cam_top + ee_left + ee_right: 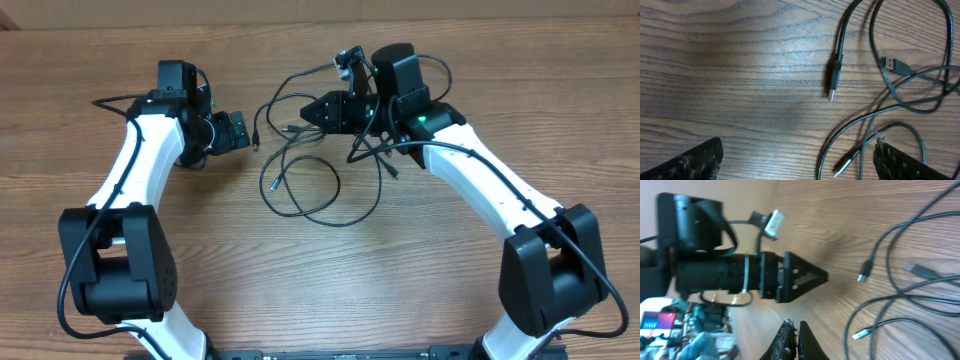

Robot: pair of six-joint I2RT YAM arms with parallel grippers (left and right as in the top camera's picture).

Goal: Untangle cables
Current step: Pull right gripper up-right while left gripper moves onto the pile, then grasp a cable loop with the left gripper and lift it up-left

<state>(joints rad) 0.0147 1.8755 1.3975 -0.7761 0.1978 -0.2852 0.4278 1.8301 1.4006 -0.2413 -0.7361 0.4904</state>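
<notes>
Cables lay looped on tabletop toward 12 o'clock. Your left claw, spread, sat at their 9 o'clock; right claw pressed together, nothing visibly pinched. Risk: some ran under right arm; sweeping it could drag all, tighten tangle.

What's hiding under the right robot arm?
Black cables run across the table and slip beneath the right arm. How they cross or tangle under there is hidden by the arm.

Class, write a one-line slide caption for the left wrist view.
Open left gripper above a wooden table beside loose black cables, one metal-tipped plug lying nearest.
</notes>
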